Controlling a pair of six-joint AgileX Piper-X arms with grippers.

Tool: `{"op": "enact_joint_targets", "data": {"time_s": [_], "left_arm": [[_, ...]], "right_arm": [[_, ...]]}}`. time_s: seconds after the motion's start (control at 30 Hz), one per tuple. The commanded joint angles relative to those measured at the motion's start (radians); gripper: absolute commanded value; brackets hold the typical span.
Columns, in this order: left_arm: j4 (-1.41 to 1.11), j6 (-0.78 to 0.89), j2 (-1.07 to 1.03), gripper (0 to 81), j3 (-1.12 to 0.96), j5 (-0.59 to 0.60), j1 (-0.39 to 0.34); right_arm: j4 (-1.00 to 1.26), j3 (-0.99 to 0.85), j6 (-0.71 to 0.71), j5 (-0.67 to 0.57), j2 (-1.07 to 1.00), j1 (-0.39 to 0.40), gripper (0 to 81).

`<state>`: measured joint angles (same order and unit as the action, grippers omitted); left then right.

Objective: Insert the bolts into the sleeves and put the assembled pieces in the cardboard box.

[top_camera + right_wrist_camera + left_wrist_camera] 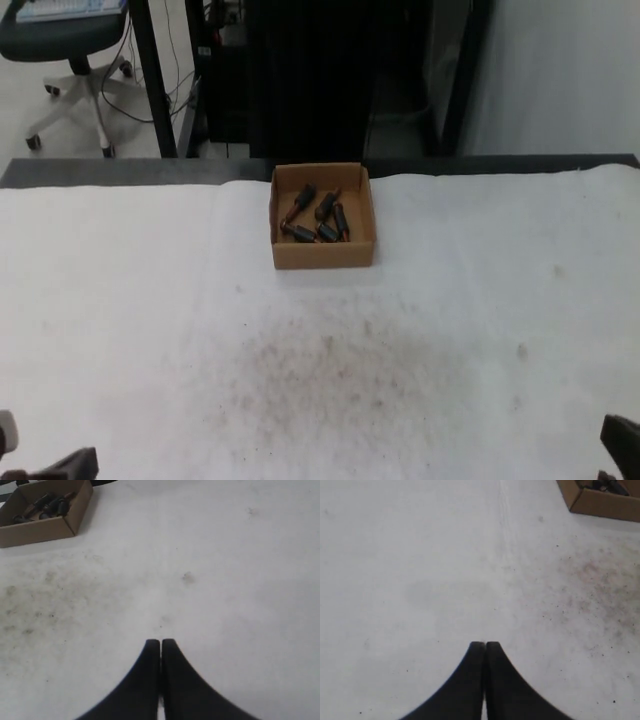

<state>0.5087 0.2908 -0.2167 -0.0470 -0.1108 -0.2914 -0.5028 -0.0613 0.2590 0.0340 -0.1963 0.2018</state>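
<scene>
Left claw (pixel 484 645), fingers pressed together on nothing, low over the white-covered bench (pixel 150 300) at its near left corner. Centre, toward the far edge: open box (pixel 322 255) holding several dark pieces (pixel 318 217), loose and crosswise; how fully assembled, not discernible. Speckled stain (pixel 320 370) on the cover between box and near edge. Right claw (pixel 160 642), fingers likewise together and empty, low at the near right corner. Pieces seen all inside the box, hence task judged at or near its end. Risks from here: light cardboard easily shoved or tipped by a claw striking its wall on any further reach; jostled pieces apt to roll or come apart; fingers not parted, so unable to grip anything. Pose: both arms held at the near edge, well apart from the box and from each other, wrists tilted forward and down, each claw aimed across the bench toward the box.
</scene>
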Motion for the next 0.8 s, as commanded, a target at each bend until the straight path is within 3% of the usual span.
{"op": "enact_joint_targets", "data": {"time_s": [0.0, 0.77], "left_arm": [[0.002, 0.009, 0.009, 0.3, 0.010, -0.007, -0.006], [-0.056, 0.031, 0.009, 0.3, 0.047, 0.002, -0.006]], "right_arm": [[0.006, 0.010, 0.010, 0.014, 0.006, -0.002, 0.8], [0.044, 0.061, 0.013, 0.020, 0.006, -0.002, 0.8]]}}
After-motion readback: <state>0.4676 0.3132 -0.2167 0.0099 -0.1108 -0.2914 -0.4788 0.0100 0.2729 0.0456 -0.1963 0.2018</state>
